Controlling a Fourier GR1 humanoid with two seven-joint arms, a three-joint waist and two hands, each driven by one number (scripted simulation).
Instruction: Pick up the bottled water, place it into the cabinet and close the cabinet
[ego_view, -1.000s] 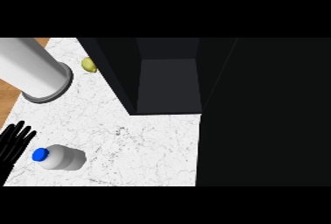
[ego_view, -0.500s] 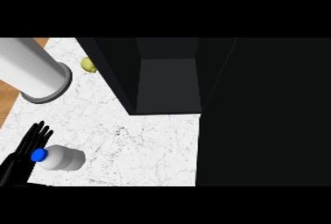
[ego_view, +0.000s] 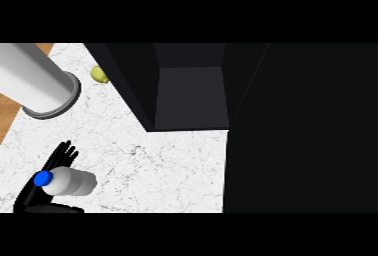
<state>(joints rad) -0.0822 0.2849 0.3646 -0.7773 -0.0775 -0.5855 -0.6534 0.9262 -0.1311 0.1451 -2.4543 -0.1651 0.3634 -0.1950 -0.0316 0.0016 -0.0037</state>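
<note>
A: One big thing dominates, the dark cabinet (ego_view: 192, 85), door open, hollow interior facing the counter, taking up the top centre and right of the head view.

B: And the surface?

A: White marble counter (ego_view: 162, 165), w/ a strip of wood floor at far left. Grey-white cylinder (ego_view: 33, 82), prob. a canister, stands at upper left; a small yellow-green fruit (ego_view: 98, 74) sits just beside the cabinet's left wall.

B: Bottled water?

A: Bottled water (ego_view: 68, 181) is at lower left, on the counter, standing upright, blue cap up. Well apart from the cabinet.

B: Which hand's on it?

A: Left hand (ego_view: 46, 175), right behind the bottle on its left side, fingers straight and spread, not wrapped round it yet. Touching or not, can't tell. Right hand isn't in view, so left is the nearer one.
</note>
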